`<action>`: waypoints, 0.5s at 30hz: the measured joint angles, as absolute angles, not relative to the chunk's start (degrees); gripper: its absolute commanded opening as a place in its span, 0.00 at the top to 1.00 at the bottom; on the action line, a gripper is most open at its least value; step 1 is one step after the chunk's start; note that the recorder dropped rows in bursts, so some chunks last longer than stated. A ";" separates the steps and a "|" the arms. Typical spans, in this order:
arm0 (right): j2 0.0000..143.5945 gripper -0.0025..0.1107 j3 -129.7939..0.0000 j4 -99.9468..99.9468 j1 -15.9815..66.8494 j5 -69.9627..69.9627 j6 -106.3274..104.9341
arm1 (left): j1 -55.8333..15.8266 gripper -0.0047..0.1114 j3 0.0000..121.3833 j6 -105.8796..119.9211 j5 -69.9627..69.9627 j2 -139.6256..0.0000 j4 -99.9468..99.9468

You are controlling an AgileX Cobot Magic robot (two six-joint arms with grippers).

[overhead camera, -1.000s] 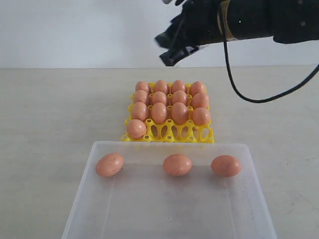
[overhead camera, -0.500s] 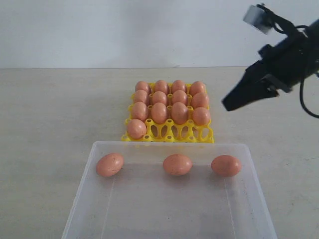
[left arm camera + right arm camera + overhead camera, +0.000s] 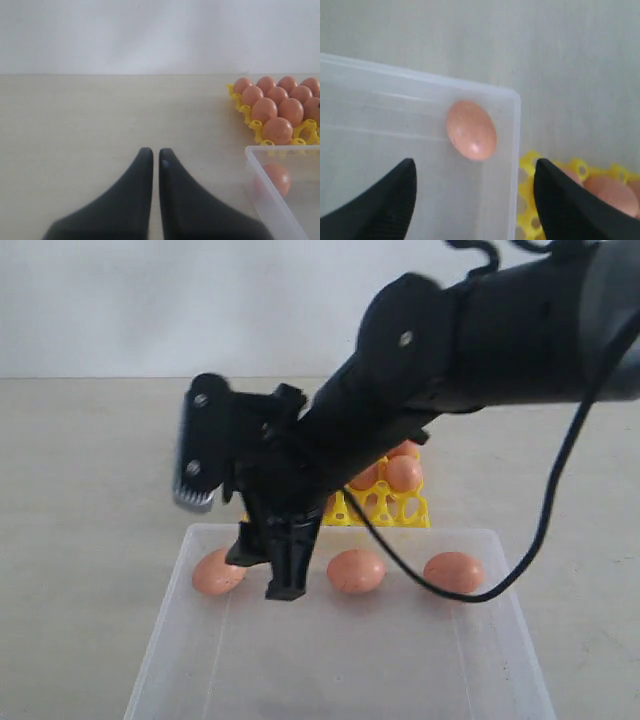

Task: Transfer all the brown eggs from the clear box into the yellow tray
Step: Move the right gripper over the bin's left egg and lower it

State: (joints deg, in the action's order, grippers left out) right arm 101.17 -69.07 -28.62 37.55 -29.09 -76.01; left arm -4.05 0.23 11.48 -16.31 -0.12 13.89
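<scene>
- Left tool (image 3: 152,162), jaws narrow and empty, hangs over the counter (image 3: 75,125), left of the clear box (image 3: 400,660).
- Three brown eggs (image 3: 355,570) lie along the box's far wall. The right tool (image 3: 266,573), jaws wide and empty, hovers between the left and middle ones.
- Beyond, the yellow tray (image 3: 400,510) holds more eggs.

Pale beige tabletop (image 3: 90,460), plain white wall (image 3: 150,300) behind it
</scene>
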 measured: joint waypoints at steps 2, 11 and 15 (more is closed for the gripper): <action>103.35 0.46 -69.07 -28.52 39.84 -26.33 -79.06 | -4.05 0.92 0.23 11.48 -16.31 -0.12 13.89; 111.07 0.46 -69.05 -28.27 41.67 -23.69 -80.61 | -4.05 0.92 0.23 11.48 -16.31 -0.12 13.89; 111.25 0.46 -69.05 -28.27 41.67 -21.65 -81.22 | -4.05 0.92 0.23 11.48 -16.31 -0.12 13.89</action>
